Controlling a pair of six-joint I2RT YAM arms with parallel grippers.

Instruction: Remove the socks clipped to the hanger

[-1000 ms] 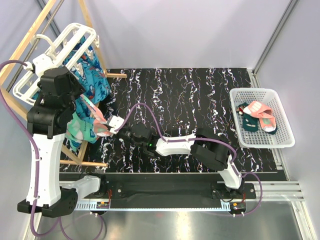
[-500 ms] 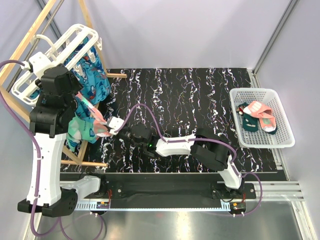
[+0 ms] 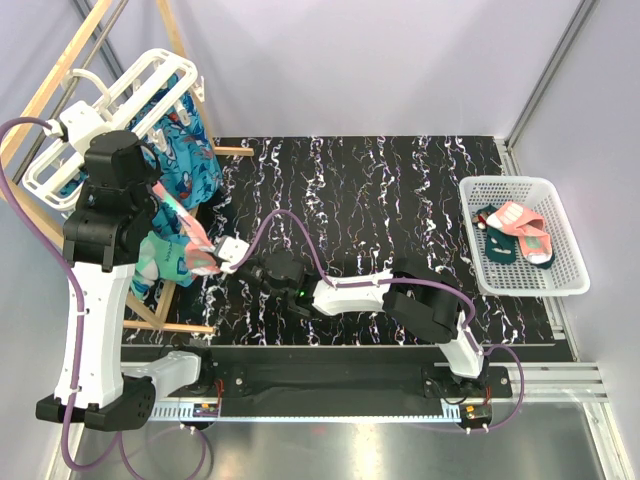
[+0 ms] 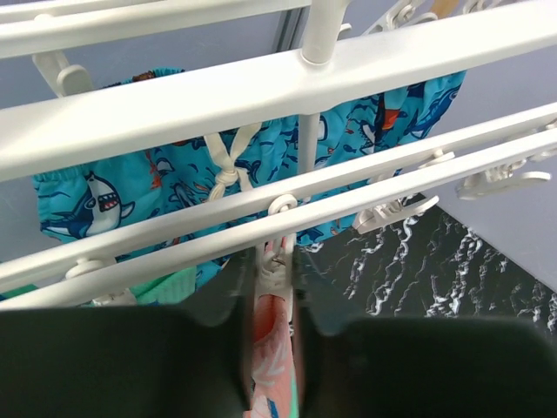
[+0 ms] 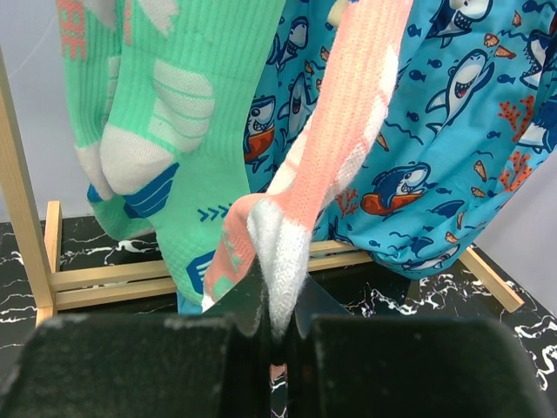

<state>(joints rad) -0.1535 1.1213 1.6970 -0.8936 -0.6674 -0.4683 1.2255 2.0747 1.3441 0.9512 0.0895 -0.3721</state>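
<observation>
The coral-pink sock (image 5: pixel 348 131) hangs slanted from the hanger (image 4: pixel 174 96), its white toe lowest (a mint-green sock (image 5: pixel 174 131) beside it). The right wrist view shows the right gripper (image 5: pixel 277 324) clamped on that toe; the left wrist view shows the left gripper (image 4: pixel 271 292) nipped narrowly round its clip (image 4: pixel 277 259).

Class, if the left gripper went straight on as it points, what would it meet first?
The left gripper would probably meet the white clip between its jaws, then the hanger bar behind; depth is unclear.

text: none legible | brands, numbers, signs: none | coral marks on mint-green sock (image 5: pixel 178 139) cuff: too blurred to read
</observation>
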